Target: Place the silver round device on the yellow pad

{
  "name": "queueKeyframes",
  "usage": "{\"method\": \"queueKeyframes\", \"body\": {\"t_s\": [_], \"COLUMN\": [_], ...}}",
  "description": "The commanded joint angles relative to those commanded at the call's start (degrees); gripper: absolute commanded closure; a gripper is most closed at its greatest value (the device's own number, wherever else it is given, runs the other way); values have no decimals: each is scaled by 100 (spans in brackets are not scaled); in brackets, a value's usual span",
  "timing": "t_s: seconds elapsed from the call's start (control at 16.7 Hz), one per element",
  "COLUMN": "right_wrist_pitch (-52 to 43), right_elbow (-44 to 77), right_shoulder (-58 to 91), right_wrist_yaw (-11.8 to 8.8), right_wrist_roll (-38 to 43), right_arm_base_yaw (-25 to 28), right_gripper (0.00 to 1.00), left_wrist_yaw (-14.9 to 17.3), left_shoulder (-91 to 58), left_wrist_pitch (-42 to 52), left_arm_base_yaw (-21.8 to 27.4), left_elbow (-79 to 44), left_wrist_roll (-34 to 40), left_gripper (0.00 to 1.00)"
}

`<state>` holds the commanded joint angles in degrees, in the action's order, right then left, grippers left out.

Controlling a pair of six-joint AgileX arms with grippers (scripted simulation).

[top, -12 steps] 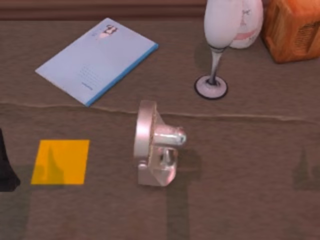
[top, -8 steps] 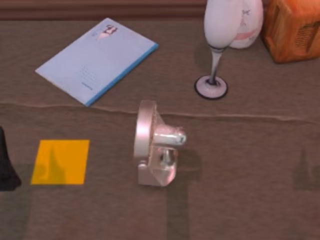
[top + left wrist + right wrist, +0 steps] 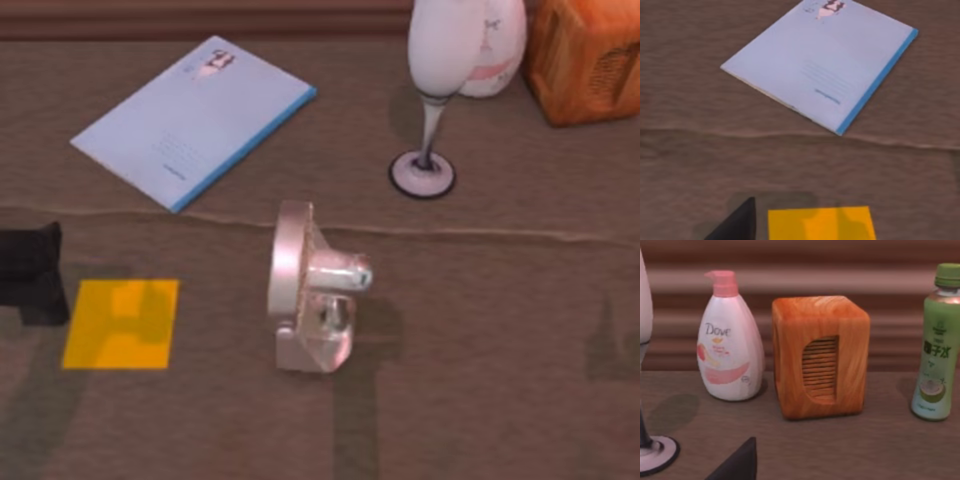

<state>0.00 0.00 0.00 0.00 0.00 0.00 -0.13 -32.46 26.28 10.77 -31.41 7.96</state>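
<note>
Silver round device [image 3: 312, 290], well right of left claw [image 3: 30, 272]

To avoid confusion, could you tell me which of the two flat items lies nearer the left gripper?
The yellow pad, right beside the left gripper; the light-blue booklet lies farther back.

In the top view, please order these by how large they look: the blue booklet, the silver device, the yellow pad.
1. Booklet, clearly the largest.
2. Silver device and yellow pad look about alike; the device stands taller, nearer the camera, so I would not rank them.
</note>
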Motion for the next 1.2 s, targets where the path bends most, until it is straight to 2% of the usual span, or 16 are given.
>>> {"method": "queueKeyframes", "body": {"t_s": [0.72, 0.96, 1.2], "right_wrist_pitch": [0, 0, 0], "right_elbow": [0, 0, 0], "right_shoulder": [0, 0, 0], "right_wrist_yaw": [0, 0, 0], "right_wrist_roll": [0, 0, 0], "right_arm_base_yaw": [0, 0, 0], "right_gripper": [0, 0, 0], "left_wrist_yaw": [31, 32, 31], "left_shoulder": [-7069, -8441, -8887], "left_wrist_pitch": [4766, 5763, 6109], "left_arm_base_yaw": [2052, 2464, 2605], "left_elbow": [-6978, -8316, -8726], "left_wrist_roll": [1742, 2078, 2189], "left_gripper": [0, 0, 0]}}
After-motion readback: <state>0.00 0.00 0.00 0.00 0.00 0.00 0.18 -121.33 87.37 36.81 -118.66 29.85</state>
